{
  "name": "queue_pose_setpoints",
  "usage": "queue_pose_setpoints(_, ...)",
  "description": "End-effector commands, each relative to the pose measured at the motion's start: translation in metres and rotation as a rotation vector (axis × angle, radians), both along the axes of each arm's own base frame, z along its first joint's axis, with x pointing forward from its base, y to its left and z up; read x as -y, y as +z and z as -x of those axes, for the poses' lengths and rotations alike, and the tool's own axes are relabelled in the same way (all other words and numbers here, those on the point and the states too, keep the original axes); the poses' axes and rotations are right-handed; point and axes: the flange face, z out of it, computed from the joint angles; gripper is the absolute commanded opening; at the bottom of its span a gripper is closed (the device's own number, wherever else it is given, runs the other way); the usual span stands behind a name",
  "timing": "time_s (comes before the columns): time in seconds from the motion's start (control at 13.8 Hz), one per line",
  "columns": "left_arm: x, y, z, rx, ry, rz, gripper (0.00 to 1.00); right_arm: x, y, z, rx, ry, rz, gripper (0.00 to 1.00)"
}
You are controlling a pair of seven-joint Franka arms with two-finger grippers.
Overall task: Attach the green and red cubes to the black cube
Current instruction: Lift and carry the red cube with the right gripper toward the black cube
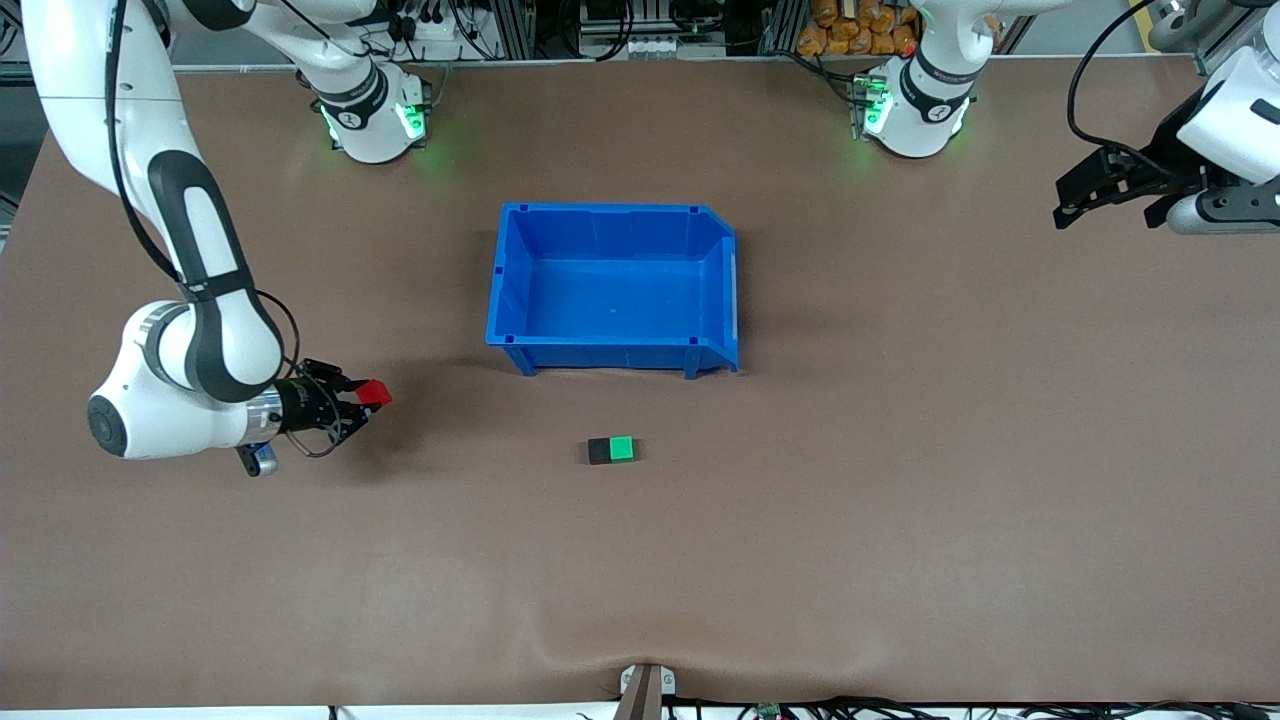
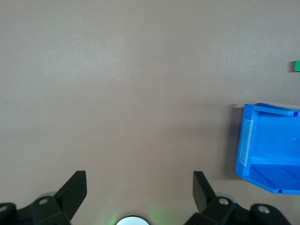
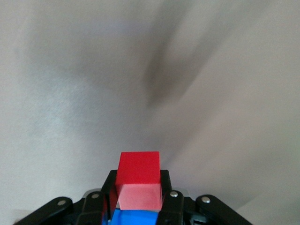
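Green cube (image 1: pixel 622 450) already sits touching the black cube (image 1: pixel 599 451) on the worktop (image 1: pixel 900 500), at six o'clock from the blue bin (image 1: pixel 615 290). Red cube (image 1: pixel 375 393), at nine o'clock from the pair and well apart, is gripped in the right gripper (image 1: pixel 366 400) fingers; attaching it remains. Left gripper (image 1: pixel 1085 200) waits, fingers spread, at the bin's three o'clock.

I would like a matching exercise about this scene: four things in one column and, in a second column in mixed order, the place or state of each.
Things:
1. red cube
2. green cube
3. blue bin
4. left gripper

Places or states:
A. touching the black cube on the table
B. open, waiting at the left arm's end of the table
C. held in the right gripper
D. farther from the front camera than the joined cubes

Pairs: 1-C, 2-A, 3-D, 4-B
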Motion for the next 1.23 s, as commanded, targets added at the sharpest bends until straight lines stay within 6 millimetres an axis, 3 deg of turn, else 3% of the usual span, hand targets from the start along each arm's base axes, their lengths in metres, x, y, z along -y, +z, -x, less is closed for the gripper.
queue_pose_setpoints(0.0,-0.003,0.0,0.0,0.007,-0.005,0.004,1.0,-0.019,0.009,-0.005,0.008,-0.052,0.02,0.0)
queue_pose_setpoints(0.73,-0.005,-0.004,-0.007,0.016,-0.003,0.007,1.0,-0.072,0.016,-0.012,0.026,-0.158,0.043,0.0)
queue_pose_setpoints(1.16,-0.008,-0.005,-0.007,0.013,0.002,0.007,1.0,-0.122,0.012,-0.009,0.026,-0.216,0.056,0.0)
